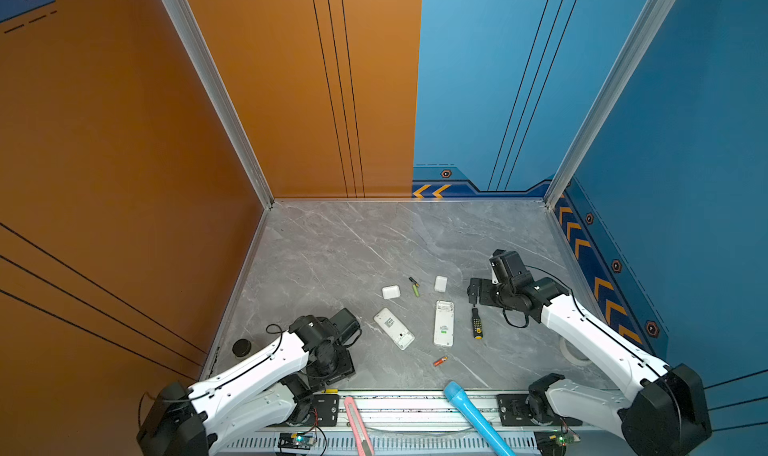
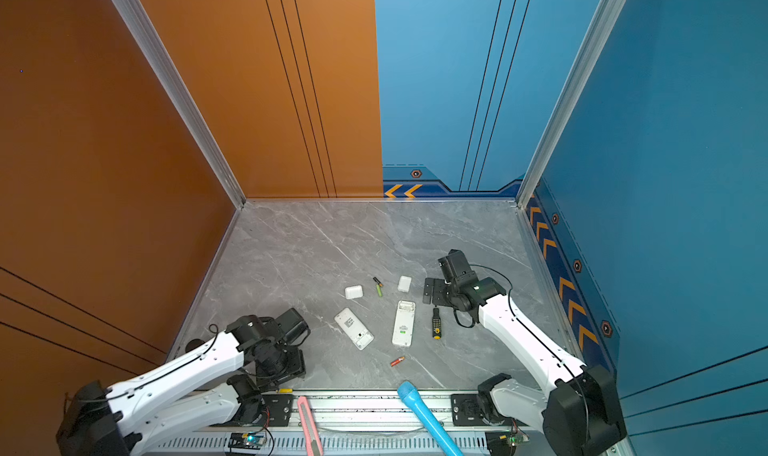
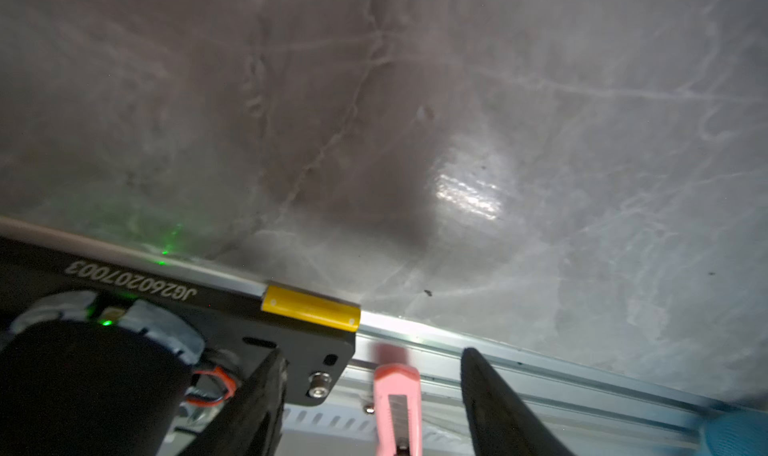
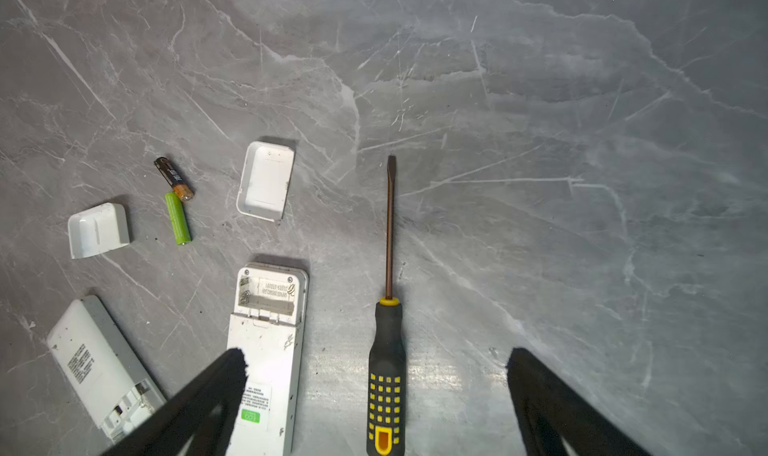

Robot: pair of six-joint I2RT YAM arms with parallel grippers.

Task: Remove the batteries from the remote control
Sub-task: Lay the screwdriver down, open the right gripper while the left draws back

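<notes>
Right claw (image 4: 378,352) is released, jaws spread wide and empty, hovering over the handle of the screwdriver (image 4: 386,375). The tool lies flat on the worktop (image 4: 582,142), just beside the straight remote (image 4: 270,350).

Left claw (image 3: 372,352) is also parted with nothing between the jaws, low by the front rail and well apart from the work.

Both battery bays look empty: the straight remote's plainly, the angled remote (image 4: 95,362) less surely.

Green battery (image 4: 178,218) and black-and-copper battery (image 4: 172,177) lie end to end between two loose covers (image 4: 266,179). Red-orange battery (image 1: 440,361) lies alone near the front edge. Yellow one lies at the front rail, by the left arm's base plate.

Judgement: unloading looks done, and the step is clearing off. Lift the right claw straight up before swinging it, so it misses the screwdriver and sets no battery rolling.
</notes>
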